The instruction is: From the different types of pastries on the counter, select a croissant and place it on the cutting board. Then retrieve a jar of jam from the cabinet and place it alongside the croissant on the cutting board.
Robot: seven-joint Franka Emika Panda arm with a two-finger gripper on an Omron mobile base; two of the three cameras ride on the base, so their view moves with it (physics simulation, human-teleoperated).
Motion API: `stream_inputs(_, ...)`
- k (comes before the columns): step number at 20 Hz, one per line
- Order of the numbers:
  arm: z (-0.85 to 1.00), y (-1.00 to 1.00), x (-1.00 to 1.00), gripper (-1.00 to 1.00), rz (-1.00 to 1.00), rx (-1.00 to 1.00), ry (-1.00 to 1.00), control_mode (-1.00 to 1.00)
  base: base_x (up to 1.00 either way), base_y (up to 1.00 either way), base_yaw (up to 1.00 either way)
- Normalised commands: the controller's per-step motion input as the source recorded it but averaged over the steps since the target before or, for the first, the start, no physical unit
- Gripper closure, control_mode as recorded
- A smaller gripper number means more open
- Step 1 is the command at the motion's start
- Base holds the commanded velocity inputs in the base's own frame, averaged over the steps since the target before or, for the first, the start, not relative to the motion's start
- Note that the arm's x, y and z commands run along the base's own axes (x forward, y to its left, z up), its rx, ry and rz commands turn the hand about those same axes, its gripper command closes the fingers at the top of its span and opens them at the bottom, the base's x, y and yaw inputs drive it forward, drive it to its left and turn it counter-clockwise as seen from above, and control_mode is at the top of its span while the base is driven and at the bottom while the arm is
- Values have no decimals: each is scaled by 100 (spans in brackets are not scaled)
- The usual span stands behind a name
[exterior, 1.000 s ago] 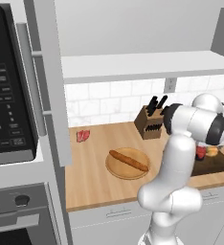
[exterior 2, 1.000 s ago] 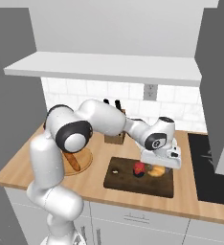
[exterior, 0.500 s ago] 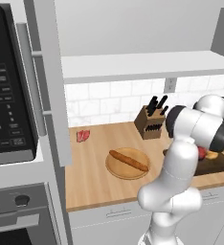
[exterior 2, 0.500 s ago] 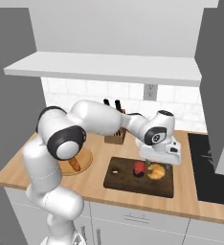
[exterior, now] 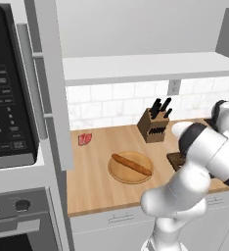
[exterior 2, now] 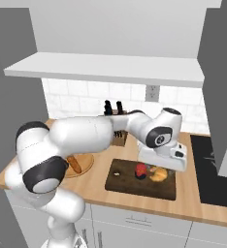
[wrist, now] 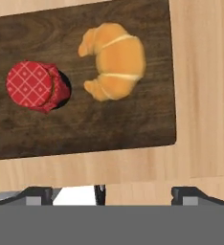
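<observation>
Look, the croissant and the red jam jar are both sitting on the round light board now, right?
Not quite. The croissant and the jam jar are side by side, but on the dark-brown rectangular cutting board, as the hand view shows. The round light board holds the baguette instead.

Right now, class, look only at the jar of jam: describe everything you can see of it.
The jar of jam is small and squat, topped with a red cover in a white lattice check whose edge flares like cloth; a dark shadow or base peeks out beneath one side. It stands upright on the dark wood-grain cutting board, beside the croissant with a gap of bare board between them, not touching. The right base view shows it as a small red shape just below the robot's hand. Nothing grips it.
</observation>
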Motion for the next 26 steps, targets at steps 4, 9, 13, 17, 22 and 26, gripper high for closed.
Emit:
stream_inputs(4, 5, 86, -48, -100, -1, 0, 9, -100, 0, 0, 0)
stream_inputs(9, 0, 78, -79, -100, 0, -8, -5, -100, 0, 0, 0)
stream_inputs(13, -46, 37, -71, -100, -9, -11, 1, -100, 0, 0, 0)
stream_inputs(17, -45, 30, -35, -100, -13, -9, 0, -100, 0, 0, 0)
stream_inputs(22, -17, 7, 0, -100, -8, -1, 0, -100, 0, 0, 0)
stream_inputs(26, 0, -1, -16, -100, -12, 0, 0, -100, 0, 0, 0)
